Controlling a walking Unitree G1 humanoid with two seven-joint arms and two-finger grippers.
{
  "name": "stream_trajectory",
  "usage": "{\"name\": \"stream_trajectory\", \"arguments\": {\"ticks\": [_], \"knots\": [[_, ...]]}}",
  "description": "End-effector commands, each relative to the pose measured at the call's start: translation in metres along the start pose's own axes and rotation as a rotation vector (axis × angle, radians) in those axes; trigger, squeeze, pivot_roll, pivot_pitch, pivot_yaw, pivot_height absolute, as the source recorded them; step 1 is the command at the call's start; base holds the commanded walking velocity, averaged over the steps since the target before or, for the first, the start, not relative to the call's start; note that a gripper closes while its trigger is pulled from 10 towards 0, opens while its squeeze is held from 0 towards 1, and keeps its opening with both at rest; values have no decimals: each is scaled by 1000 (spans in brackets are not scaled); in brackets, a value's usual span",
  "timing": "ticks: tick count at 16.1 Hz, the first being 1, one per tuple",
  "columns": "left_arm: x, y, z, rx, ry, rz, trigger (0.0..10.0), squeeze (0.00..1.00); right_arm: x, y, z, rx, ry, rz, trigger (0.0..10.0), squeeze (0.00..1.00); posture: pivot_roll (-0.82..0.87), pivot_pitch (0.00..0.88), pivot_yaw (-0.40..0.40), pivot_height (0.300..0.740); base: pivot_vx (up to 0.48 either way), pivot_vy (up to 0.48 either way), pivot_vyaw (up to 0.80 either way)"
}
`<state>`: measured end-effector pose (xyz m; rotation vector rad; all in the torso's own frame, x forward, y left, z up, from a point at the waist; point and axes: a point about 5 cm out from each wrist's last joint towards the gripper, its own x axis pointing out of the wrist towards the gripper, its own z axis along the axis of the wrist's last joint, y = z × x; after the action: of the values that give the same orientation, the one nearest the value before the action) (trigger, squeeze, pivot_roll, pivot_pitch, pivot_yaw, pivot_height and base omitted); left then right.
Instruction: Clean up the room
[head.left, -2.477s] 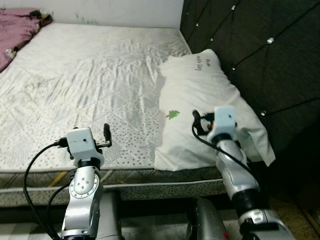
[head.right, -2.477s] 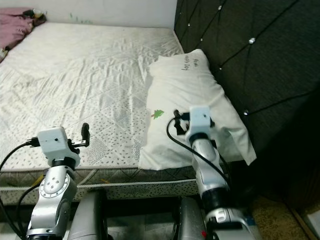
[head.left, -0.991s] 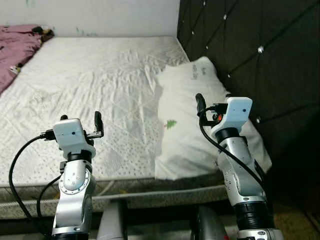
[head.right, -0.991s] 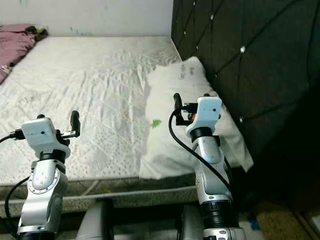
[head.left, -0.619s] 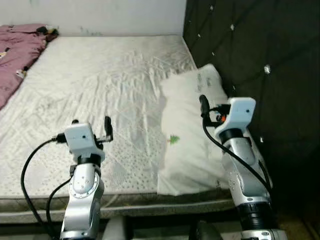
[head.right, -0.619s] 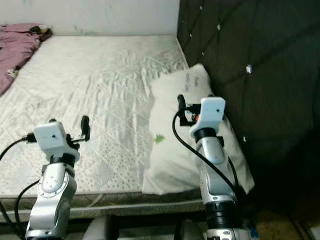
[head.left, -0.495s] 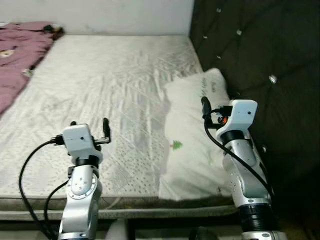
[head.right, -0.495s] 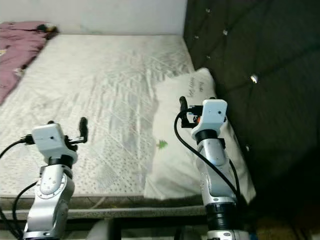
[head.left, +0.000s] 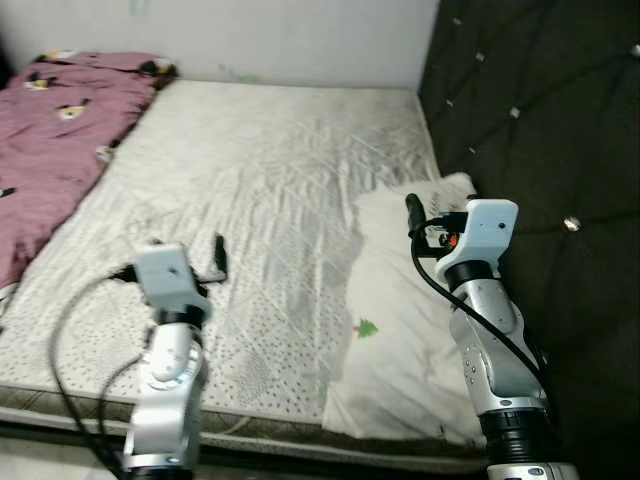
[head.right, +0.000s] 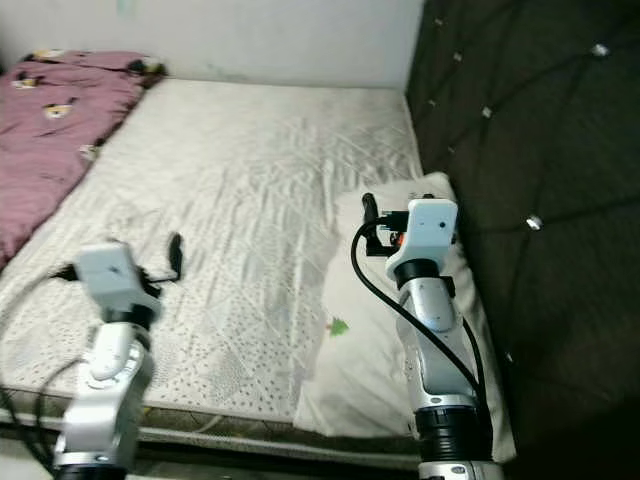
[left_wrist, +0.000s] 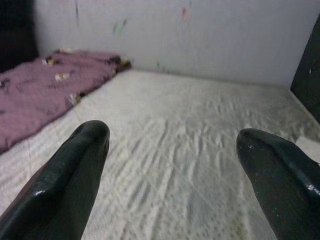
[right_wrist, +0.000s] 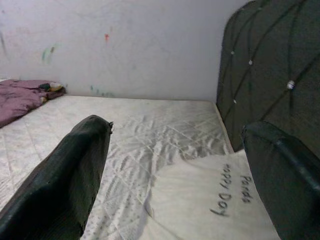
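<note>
Hovering with fingers spread above the near edge of the quilted white mattress (head.left: 270, 190), the left gripper (left_wrist: 172, 165) faces open bedding — a purple blanket (head.left: 50, 140) far to its left — while the right gripper (right_wrist: 175, 170), fingers also spread, hangs over the white pillow (head.left: 400, 330) beside the dark tufted headboard (head.left: 540, 120).

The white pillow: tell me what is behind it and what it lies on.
The white pillow lies on the quilted mattress, at the head end. Behind it are bare mattress and the wall. The mattress surface under the pillow is covered, so anything beneath it cannot be seen.
</note>
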<state>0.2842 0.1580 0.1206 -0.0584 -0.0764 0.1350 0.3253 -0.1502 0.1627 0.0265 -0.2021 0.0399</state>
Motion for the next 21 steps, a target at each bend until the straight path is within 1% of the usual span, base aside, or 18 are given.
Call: {"name": "stream_trajectory", "arguments": {"ticks": [1, 4, 5, 6, 8, 9, 10, 11, 12, 13, 14, 15, 16, 17, 18, 19, 20, 21], "knots": [[-5, -7, -13, 2, 51, -46, 10000, 0, -2, -4, -5, 2, 7, -36, 10000, 0, -5, 0, 50, 740, 0, 0, 0], [0, -15, -8, -53, 66, -105, 10000, 0, -7, -1, -3, 6, 9, -45, 10000, 0, -21, 3, 47, 740, 0, 0, 0], [0, -17, -9, -44, 66, -130, 10000, 0, -11, 4, -7, 38, 30, -7, 10000, 0, -20, 11, 44, 740, 0, 0, 0], [-3, -9, -14, -30, 66, -100, 10000, 0, -17, 15, -12, 86, 50, 62, 10000, 0, -26, 8, 45, 740, 0, 0, 0], [-15, -2, -29, -42, 106, -56, 10000, 0, -28, 19, -18, 57, 72, 69, 10000, 0, -29, 0, 15, 740, 0, 0, 0], [-20, -4, -32, -50, 112, -74, 10000, 0, -33, 16, -22, 56, 88, 33, 10000, 0, -27, 0, -24, 740, 0, 0, 0], [-27, -7, -30, -32, 88, -102, 10000, 0, -44, 9, -33, 62, 150, -38, 10000, 0, -18, 0, -42, 740, 0, 0, 0], [-32, -6, -29, -12, 72, -92, 10000, 0, -56, 4, -43, -78, 171, -21, 10000, 0, -7, 0, -52, 740, 0, 0, 0], [-38, 5, -35, 15, 84, -14, 10000, 0, -67, -6, -59, -277, 194, 32, 10000, 0, 3, 0, -53, 740, 0, 0, 0], [-41, 15, -41, 21, 105, 24, 10000, 0, -71, -12, -71, -242, 244, 42, 10000, 0, 20, 0, -54, 740, 0, 0, 0], [-43, 29, -49, -14, 154, 74, 10000, 0, -74, -19, -87, -103, 347, 3, 10000, 0, 30, 1, -55, 740, 0, 0, 0], [-45, 36, -53, -2, 170, 69, 10000, 0, -72, -22, -90, -53, 367, -26, 10000, 0, 38, 9, -57, 740, 0, 0, 0], [-47, 45, -57, 3, 185, 60, 10000, 0, -69, -20, -87, -68, 347, -22, 10000, 0, 29, 28, -54, 740, 0, 0, 0], [-49, 49, -60, -2, 203, 68, 10000, 0, -70, -17, -87, -45, 355, -19, 10000, 0, 27, 32, -53, 740, 0, 0, 0], [-51, 51, -62, -16, 214, 75, 10000, 0, -71, -15, -86, -52, 352, -21, 10000, 0, 23, 39, -52, 740, 0, 0, 0], [-52, 47, -62, -16, 218, 50, 10000, 0, -75, -6, -83, -120, 319, 30, 10000, 0, 19, 52, -47, 740, 0, 0, 0], [-51, 46, -62, -13, 216, 47, 10000, 0, -75, -4, -83, -135, 306, 44, 10000, 0, 22, 55, -43, 740, 0, 0, 0], [-48, 45, -61, -12, 209, 45, 10000, 0, -72, -4, -85, -103, 294, 30, 10000, 0, 16, 51, -37, 740, 0, 0, 0]]}}
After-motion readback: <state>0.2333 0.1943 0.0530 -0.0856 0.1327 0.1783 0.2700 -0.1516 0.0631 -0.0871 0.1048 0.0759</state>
